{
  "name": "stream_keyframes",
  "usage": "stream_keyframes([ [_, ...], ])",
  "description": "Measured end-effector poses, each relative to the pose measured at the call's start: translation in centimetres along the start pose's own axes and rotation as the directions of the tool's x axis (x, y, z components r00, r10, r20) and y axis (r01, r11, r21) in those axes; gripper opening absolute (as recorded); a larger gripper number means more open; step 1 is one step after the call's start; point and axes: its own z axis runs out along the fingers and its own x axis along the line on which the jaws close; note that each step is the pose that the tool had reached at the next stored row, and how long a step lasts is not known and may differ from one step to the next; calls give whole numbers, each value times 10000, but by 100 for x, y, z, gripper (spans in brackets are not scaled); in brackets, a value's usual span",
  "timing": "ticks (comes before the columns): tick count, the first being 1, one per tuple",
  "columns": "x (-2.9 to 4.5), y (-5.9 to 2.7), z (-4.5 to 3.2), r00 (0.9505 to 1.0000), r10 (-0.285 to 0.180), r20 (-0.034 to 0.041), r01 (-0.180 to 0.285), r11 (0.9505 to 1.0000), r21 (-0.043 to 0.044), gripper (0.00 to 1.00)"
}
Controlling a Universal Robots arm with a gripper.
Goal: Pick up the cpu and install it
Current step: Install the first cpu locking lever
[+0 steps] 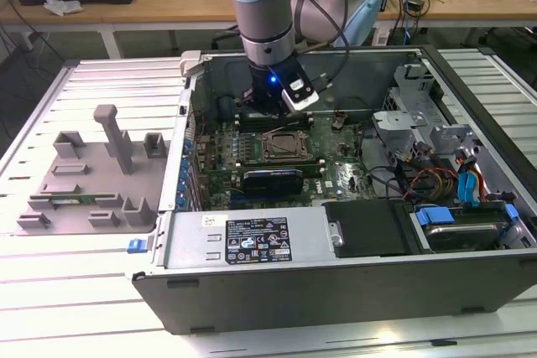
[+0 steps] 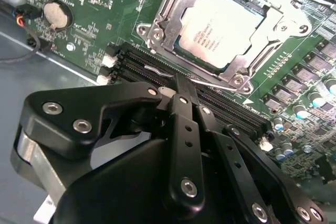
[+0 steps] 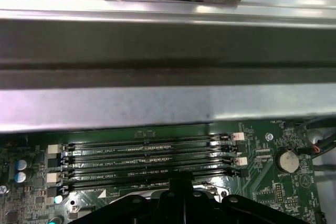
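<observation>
Inside the case [image 1: 252, 278], the cpu [image 2: 220, 22] already lies seated in its socket frame [image 2: 157, 27], so placing looks done. Just beside the socket, over the memory slots [image 2: 210, 95], the gripper [image 2: 181, 85] has its fingers pinched together and empty. By my reading, what remains calls for locking the frame down.

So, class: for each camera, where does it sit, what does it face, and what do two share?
Exterior view: off the arm, looking down into the open case; the arm shows.
Second wrist view: behind the claw, facing the cpu in its socket.
First wrist view: facing the memory slots and case wall.
Both wrist views share the memory slots.
</observation>
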Motion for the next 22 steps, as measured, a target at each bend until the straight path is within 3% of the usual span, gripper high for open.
stream_keyframes([
  [3,5,-5,27,9998,194,45,-194,9998,31,11],
  [8,15,-10,44,9961,860,184,-863,9962,134,11],
  [22,56,6,49,9854,1666,356,-1674,9856,224,11],
])
